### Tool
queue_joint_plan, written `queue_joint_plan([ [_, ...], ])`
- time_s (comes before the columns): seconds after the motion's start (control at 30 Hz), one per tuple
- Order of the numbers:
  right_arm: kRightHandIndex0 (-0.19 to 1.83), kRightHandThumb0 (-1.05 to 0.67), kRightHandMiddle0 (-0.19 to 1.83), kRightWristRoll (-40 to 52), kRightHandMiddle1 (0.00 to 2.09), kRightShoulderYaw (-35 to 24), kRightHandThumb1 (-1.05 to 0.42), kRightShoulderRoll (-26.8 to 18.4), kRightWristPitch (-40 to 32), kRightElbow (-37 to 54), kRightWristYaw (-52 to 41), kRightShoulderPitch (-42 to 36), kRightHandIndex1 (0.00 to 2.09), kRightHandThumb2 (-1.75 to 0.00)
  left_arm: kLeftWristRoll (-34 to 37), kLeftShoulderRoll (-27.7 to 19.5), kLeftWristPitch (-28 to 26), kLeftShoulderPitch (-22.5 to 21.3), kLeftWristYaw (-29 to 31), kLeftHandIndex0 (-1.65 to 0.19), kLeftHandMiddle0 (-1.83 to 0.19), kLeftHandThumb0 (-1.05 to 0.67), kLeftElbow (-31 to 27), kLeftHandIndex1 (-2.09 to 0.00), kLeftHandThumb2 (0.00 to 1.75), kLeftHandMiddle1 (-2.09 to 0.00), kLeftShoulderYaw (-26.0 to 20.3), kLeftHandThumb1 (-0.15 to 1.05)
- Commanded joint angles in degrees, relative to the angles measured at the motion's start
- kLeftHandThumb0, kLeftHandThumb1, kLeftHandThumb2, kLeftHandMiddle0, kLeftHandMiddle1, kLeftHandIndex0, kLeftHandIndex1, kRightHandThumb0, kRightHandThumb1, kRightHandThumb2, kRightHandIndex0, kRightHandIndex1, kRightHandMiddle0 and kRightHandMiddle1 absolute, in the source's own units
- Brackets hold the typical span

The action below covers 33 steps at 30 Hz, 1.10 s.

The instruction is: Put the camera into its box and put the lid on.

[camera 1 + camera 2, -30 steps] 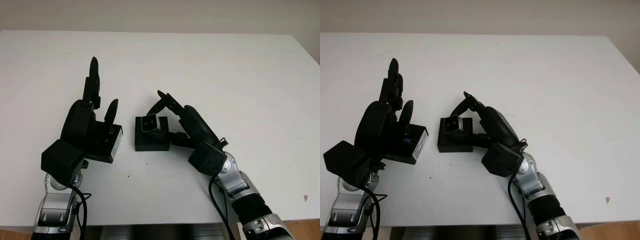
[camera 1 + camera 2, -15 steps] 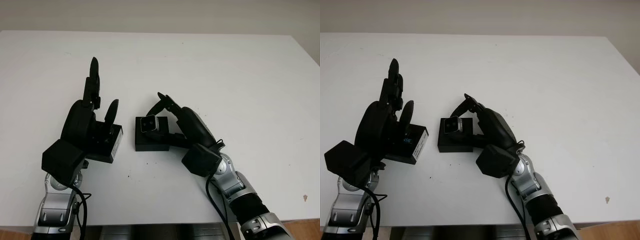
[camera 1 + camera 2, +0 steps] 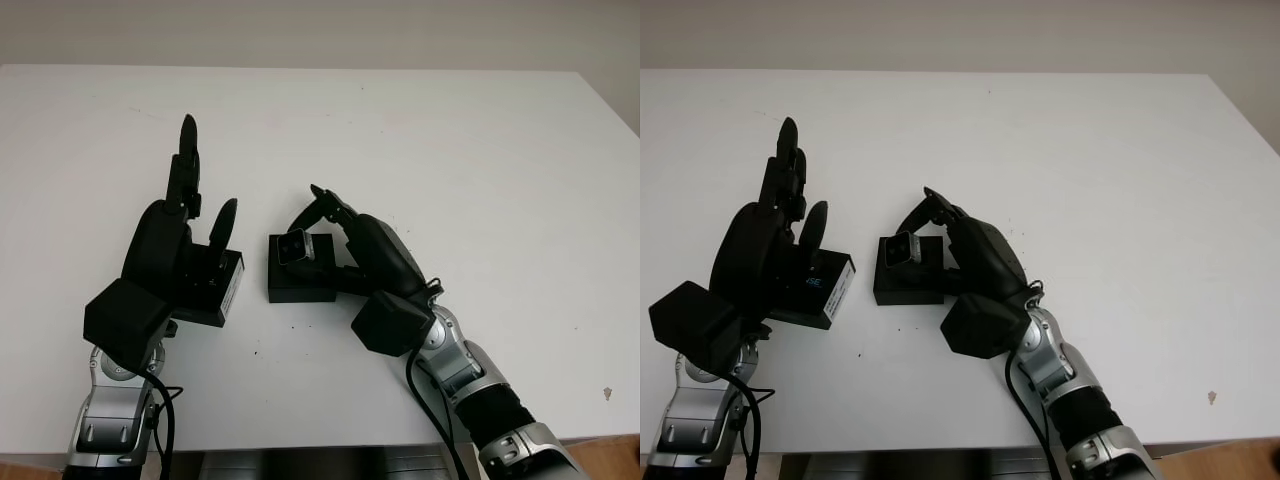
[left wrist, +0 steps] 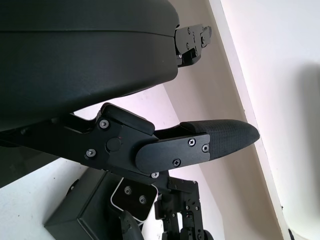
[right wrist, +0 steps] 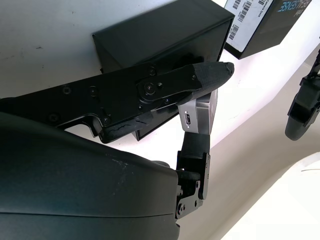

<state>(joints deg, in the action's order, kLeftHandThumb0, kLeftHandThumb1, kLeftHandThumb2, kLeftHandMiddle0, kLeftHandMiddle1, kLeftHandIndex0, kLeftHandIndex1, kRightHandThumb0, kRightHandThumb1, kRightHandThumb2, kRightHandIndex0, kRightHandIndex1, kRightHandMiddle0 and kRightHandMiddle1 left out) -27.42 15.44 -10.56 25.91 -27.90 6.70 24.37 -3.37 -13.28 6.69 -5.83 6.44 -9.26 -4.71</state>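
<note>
Surface: we note a white table (image 3: 480, 150), pale wall behind | left hand (image 3: 175, 250) open, over the black lid (image 3: 222, 290) | black box (image 3: 300, 285) just beside lid | right hand (image 3: 365, 250) pinching small silver camera (image 3: 295, 246) over box | right wrist view adds camera's side port (image 5: 189, 120) | far and right tabletop bare.

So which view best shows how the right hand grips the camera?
The right wrist view: the right hand's fingers pinch the silver camera above the box. The eye views show the camera front-on, fingers partly hiding it. The left wrist view shows its lenses.
</note>
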Motion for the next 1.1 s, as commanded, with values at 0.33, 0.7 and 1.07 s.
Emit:
queue_joint_plan([
  [0.33, 0.18, -0.40, 0.19, -1.5, 1.64, 2.0, -1.05, -0.9, -4.9, 6.2, -3.8, -5.1, 0.05, -0.18, 0.4, 0.1, -0.1, 0.3, 0.1, 0.19, 0.19, -0.75, -0.6, 0.00, 0.61, 0.00, -0.1, 1.05],
  [0.7, -0.02, -0.59, 0.09, -4.4, 0.61, 2.5, -1.05, -4.5, -12.0, 19.1, -10.5, -8.7, 0.03, -0.07, 1.0, -0.2, 1.0, 0.5, 0.3, 0.19, 0.19, -0.74, -0.1, 0.00, 0.60, 0.00, -0.4, 1.05],
  [1.07, -0.14, -0.60, 0.12, -8.6, 0.22, 2.3, -1.03, -5.5, -13.4, 25.0, -8.4, -9.3, 0.04, -0.05, 0.9, -0.7, 1.1, 0.7, 0.5, 0.19, 0.19, -0.74, -0.1, 0.00, 0.60, 0.00, -0.3, 1.05],
])
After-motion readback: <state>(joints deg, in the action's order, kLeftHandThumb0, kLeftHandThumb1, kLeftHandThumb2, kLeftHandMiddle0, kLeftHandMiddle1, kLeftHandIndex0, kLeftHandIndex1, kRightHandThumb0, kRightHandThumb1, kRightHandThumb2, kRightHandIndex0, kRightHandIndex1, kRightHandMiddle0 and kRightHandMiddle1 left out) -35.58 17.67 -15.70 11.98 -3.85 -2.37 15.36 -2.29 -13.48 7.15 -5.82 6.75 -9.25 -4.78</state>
